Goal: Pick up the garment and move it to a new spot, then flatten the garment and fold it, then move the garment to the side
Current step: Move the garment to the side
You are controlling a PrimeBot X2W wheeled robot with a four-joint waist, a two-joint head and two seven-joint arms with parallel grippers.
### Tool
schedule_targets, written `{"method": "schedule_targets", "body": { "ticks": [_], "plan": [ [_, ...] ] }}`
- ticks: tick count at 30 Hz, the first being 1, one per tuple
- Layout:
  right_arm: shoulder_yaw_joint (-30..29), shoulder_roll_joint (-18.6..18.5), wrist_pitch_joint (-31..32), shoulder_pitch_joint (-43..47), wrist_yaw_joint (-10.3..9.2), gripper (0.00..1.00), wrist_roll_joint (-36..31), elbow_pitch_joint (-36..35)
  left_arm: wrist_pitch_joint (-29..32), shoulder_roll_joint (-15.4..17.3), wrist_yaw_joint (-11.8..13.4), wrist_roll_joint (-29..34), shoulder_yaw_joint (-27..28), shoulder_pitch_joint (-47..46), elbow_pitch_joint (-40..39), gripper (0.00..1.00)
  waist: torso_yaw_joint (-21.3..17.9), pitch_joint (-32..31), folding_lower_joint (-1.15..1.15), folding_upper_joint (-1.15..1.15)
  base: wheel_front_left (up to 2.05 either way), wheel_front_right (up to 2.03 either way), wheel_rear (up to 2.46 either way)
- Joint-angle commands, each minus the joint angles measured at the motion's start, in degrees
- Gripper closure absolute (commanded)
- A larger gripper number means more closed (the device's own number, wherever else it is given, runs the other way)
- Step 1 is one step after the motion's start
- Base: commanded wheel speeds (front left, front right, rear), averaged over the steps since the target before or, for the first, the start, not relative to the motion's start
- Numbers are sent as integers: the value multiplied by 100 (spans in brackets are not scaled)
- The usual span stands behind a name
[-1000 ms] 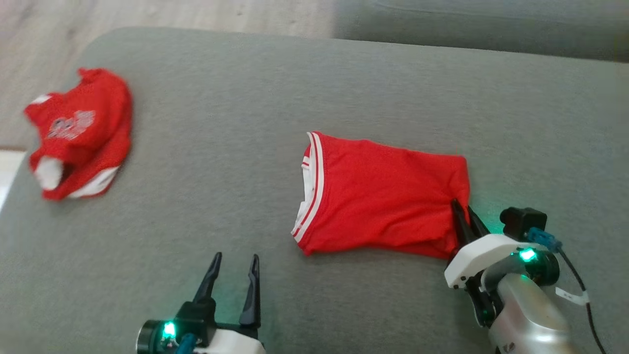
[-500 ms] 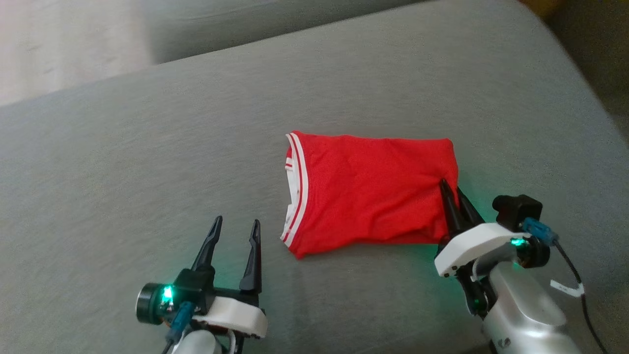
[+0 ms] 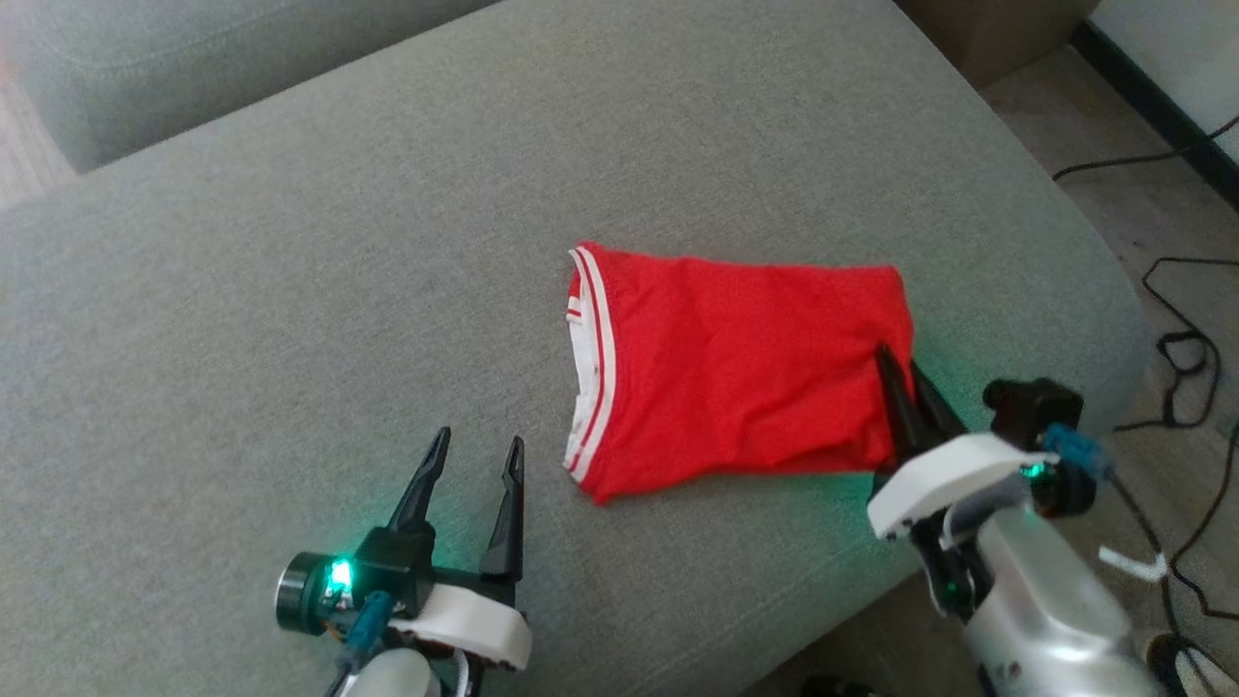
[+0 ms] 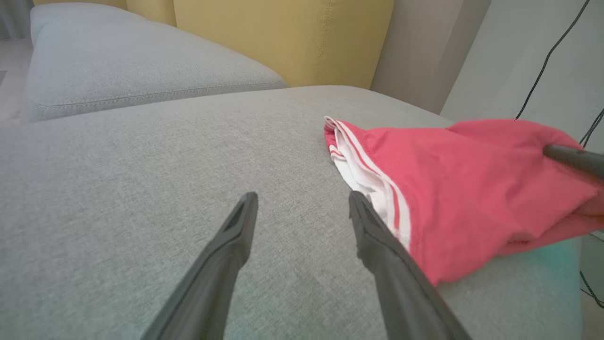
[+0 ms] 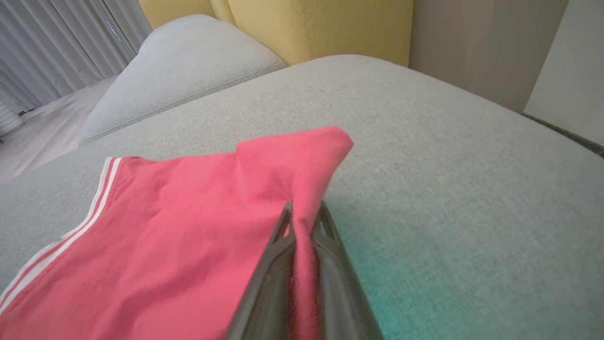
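Note:
The red garment [image 3: 736, 368], with white-striped trim along its left edge, lies folded on the grey sofa cushion [image 3: 290, 290], close to the cushion's right end. My right gripper [image 3: 895, 360] is shut on the garment's right edge. In the right wrist view the red garment [image 5: 188, 222] is pinched between the fingers of the right gripper [image 5: 304, 208] and rises into a small peak. My left gripper [image 3: 479, 438] stands open over bare cushion, a little left of the striped trim. In the left wrist view the left gripper [image 4: 303, 198] holds nothing, with the garment [image 4: 462, 189] to its right.
The cushion's rounded right edge drops to a floor with black cables [image 3: 1181, 348]. A second grey cushion [image 3: 145, 58] lies at the far left. A yellow backrest [image 4: 283, 38] rises behind the seat.
The head view has swung to the right, and another red garment at the left has left the picture. The garment, held by my right gripper, has slid right towards the cushion's end. Both grippers keep their states.

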Motion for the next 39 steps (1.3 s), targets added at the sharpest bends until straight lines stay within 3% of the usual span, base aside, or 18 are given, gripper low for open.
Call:
{"method": "schedule_targets", "body": {
  "ticks": [1, 6, 11, 18, 19, 20, 24, 27, 34, 39],
  "plan": [
    [111, -66, -81, -321, 10, 100, -31, -188, -55, -1, -3, 44, 198, -170, -123, 0, 26, 50, 0, 0, 0, 0, 0],
    [82, -297, 36, -1073, 10, 100, -130, 5, -55, -1, -35, 128, 217, -203, -86, 0, 206, 236, 0, 0, 0, 0, 0],
    [-315, -993, 172, -2253, 10, 100, -633, 745, -55, -1, -53, 229, 150, -366, -29, 0, 603, 559, 0, 0, 0, 0, 0],
    [-1256, -1924, 159, -3059, 10, 100, -1476, 1888, -55, -1, -9, 186, 10, -511, -31, 0, 1099, 750, 0, 0, 0, 0, 0],
    [-1430, -1986, 126, -3127, 10, 55, -1574, 1991, -55, -1, -4, 185, -1, -518, -25, 0, 1135, 766, 0, 0, 0, 0, 0],
    [-1568, -2025, 90, -3177, 10, 0, -1690, 2064, -55, -1, 7, 179, -1, -526, -20, 0, 1164, 777, 0, 0, 0, 0, 0],
    [-2005, -1862, -41, -3270, 10, 0, -1940, 2086, -55, -1, 56, 167, 41, -554, -29, 0, 1232, 774, 0, 0, 0, 0, 0],
    [-2076, -1520, -75, -3198, 10, 0, -1961, 1654, -55, -1, 100, 170, 110, -544, -51, 0, 1275, 712, 0, 0, 0, 0, 0],
    [-1658, -692, -80, -2157, 10, 0, -1451, 53, -55, -1, 212, 147, 414, -438, -47, 0, 1490, 433, 0, 0, 0, 0, 0],
    [-1438, -343, -81, -1356, 10, 0, -1207, -520, -55, -1, 270, 102, 582, -328, -102, 0, 1710, 219, 0, 0, 0, 0, 0]
  ]
}}
